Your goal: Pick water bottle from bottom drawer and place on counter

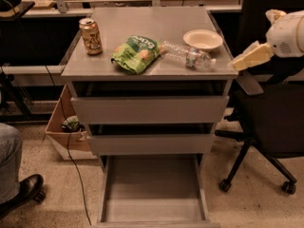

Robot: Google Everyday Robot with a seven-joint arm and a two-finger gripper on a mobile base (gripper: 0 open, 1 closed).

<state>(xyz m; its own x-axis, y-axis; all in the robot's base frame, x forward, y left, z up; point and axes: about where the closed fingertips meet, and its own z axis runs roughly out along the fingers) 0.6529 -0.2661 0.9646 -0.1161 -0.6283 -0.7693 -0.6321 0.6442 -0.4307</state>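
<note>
The water bottle [186, 55] lies on its side on the counter [142, 25], between a green chip bag and a white bowl, its cap pointing right. My gripper [247, 58] hangs in the air just past the counter's right edge, to the right of the bottle and clear of it, holding nothing. The bottom drawer [154, 194] is pulled open below, and its grey floor is bare. The two upper drawers are pushed in.
A gold drink can [90, 36] stands at the counter's left. The green chip bag [136, 53] and the white bowl [203, 39] flank the bottle. A black office chair [270, 122] stands right of the cabinet. A cardboard box [66, 134] and a person's shoe [21, 190] are on the left.
</note>
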